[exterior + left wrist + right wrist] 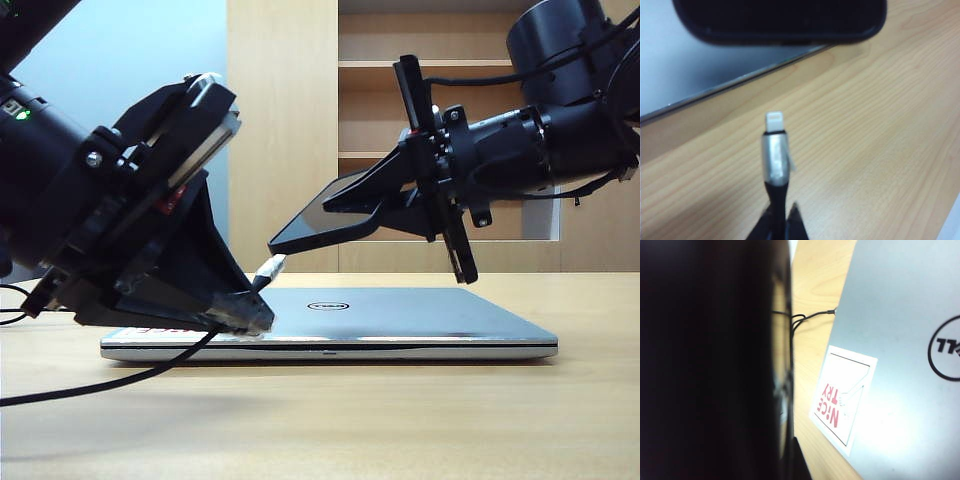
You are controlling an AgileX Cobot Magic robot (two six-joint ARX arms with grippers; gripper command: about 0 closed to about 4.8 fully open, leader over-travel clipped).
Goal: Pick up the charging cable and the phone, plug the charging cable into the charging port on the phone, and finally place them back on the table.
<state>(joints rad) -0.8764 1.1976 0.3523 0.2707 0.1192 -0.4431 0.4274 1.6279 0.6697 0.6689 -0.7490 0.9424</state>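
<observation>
My left gripper hangs low over the table in front of the laptop's left end, shut on the charging cable just behind its plug. The silvery plug sticks out past the fingertips, white tip toward the phone. My right gripper reaches in from the right, shut on the black phone, which tilts down toward the plug. A small gap separates plug tip and phone end. The charging port is too blurred to make out. In the right wrist view the phone fills half the picture.
A closed silver Dell laptop with a red-and-white sticker lies on the beige table near both grippers. The cable's slack runs off to the left. Wooden shelves stand behind.
</observation>
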